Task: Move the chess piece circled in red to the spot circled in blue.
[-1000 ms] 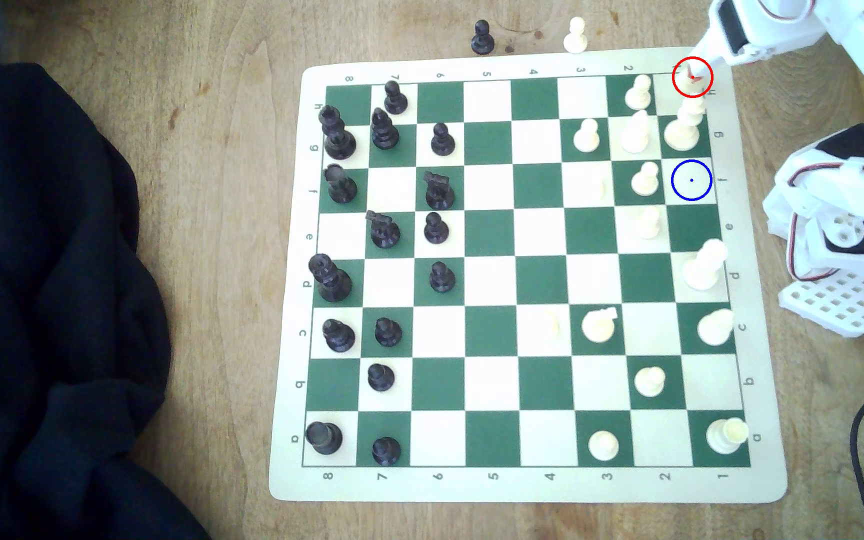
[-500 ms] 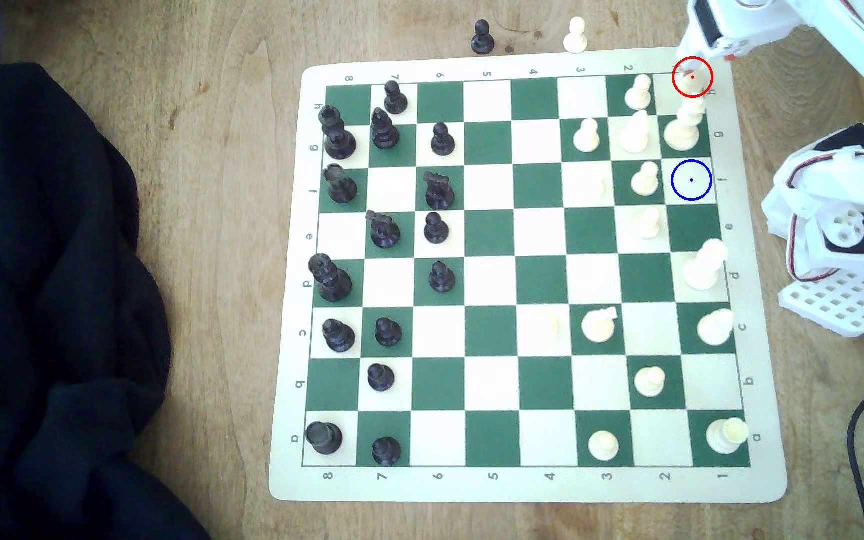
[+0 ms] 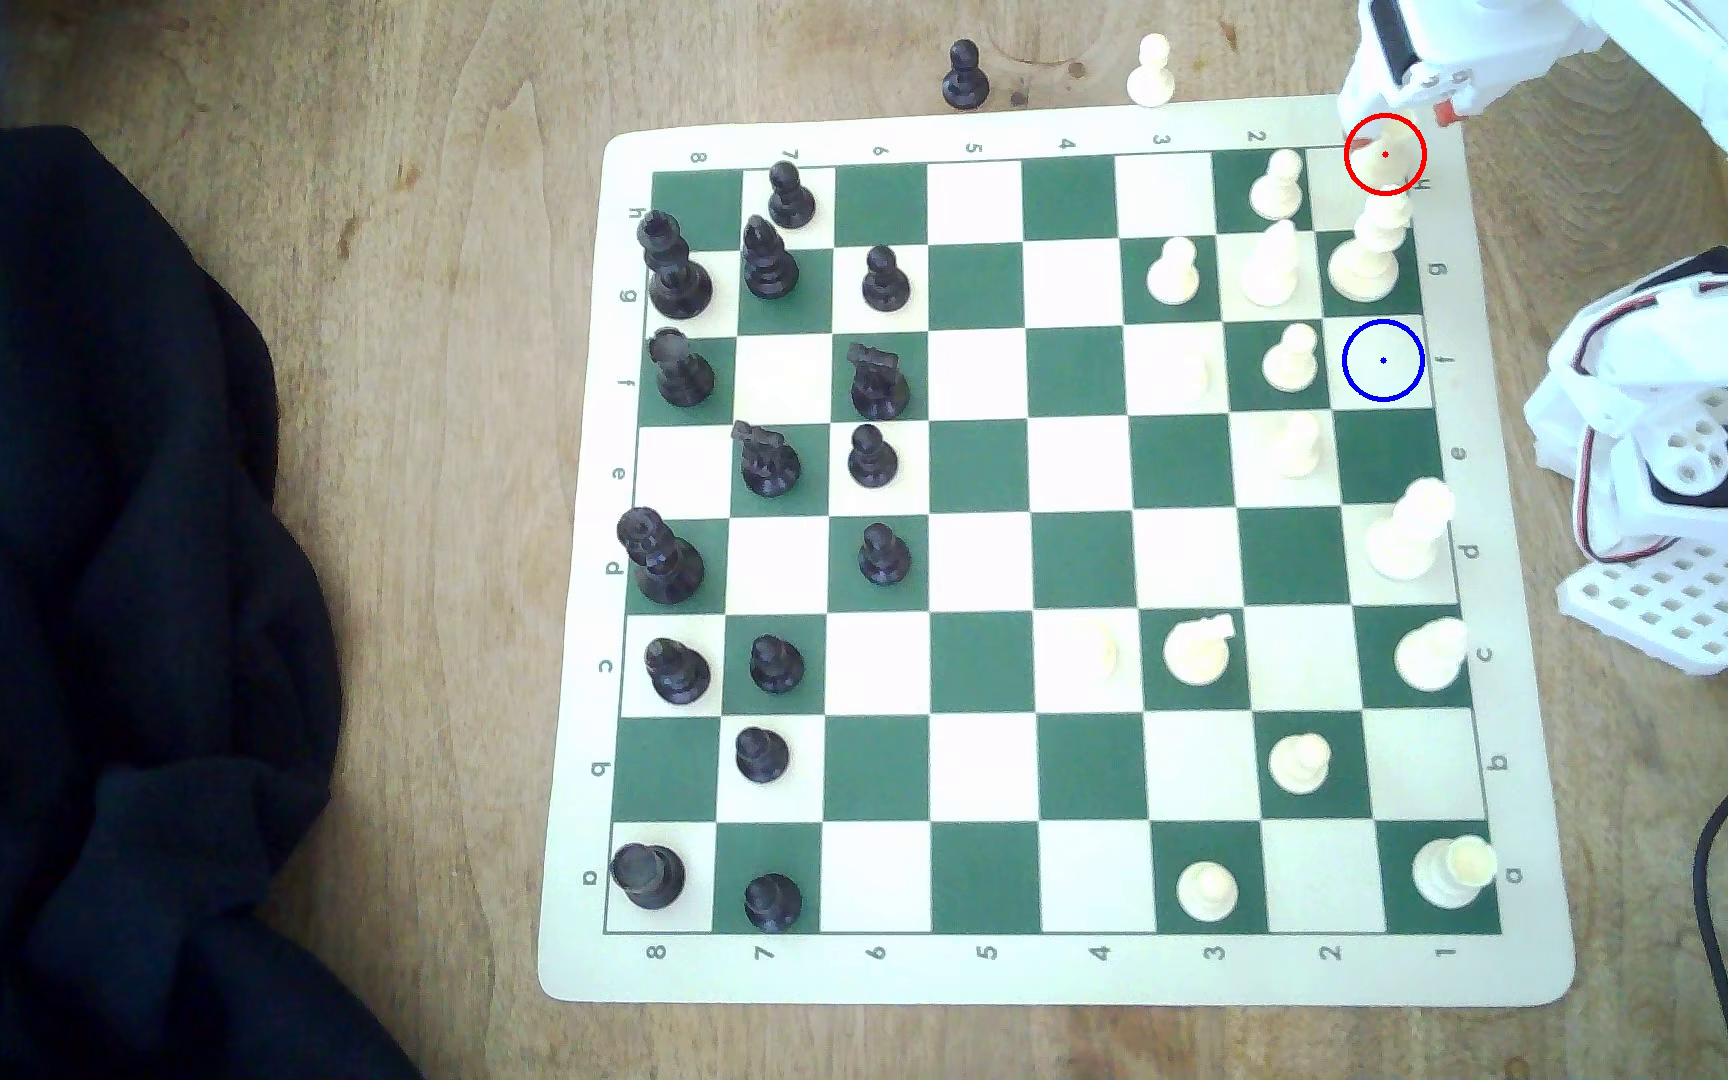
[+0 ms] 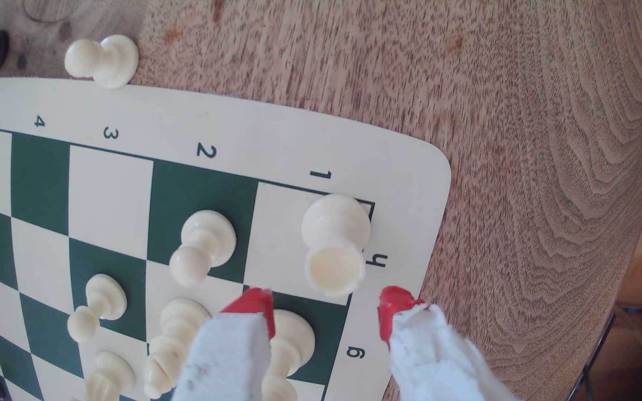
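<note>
Cream-white plastic against a cream-white square makes the chess piece circled in red (image 3: 1377, 158) faint in the exterior view, where it stands on the corner square marked h and 1, at the board's far corner toward the exterior view's right. The wrist view shows it plainly: a short, stout piece (image 4: 334, 246) with a blunt flat top, upright and apart from its neighbours. The gripper (image 4: 325, 308) hangs above it with its red-tipped fingers (image 4: 255, 304) spread wide, holding nothing and touching nothing. To do this step well, I judge the claw should centre over the piece so one finger falls on each side of the narrow waist, then come straight down before closing; the tall tiered white piece (image 3: 1367, 254) on the next square toward the goal stands close, so the nearer finger should keep clear of it. Once lifted, the load must rise above that tall piece to reach the spot circled in blue (image 3: 1382, 360), two squares along the same edge file. The arm (image 3: 1608, 42) reaches in from the upper corner at the exterior view's right, its wrist tipped down over the board (image 3: 995, 976) corner, the base (image 3: 1691, 582) sitting beside the board's edge.
</note>
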Motion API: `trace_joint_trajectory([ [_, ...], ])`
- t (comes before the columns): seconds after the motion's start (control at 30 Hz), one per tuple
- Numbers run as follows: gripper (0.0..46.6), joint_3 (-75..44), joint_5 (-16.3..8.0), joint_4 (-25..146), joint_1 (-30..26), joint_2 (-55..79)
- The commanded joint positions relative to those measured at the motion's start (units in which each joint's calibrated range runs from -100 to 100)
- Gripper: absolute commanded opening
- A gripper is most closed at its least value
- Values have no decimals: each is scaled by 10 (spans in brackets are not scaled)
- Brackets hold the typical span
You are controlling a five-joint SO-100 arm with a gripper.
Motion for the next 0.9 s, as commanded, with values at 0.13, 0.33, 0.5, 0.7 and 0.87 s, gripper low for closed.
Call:
trace_joint_trajectory([
  [0.13, 153, -39, 5, -16, -1, 11],
  [0.33, 152, -37, 5, -28, -2, 26],
  [0.5, 143, -35, 5, -36, -4, 32],
  [0.7, 132, -23, 5, -49, -7, 33],
  [0.87, 128, -20, 6, -52, -6, 37],
])
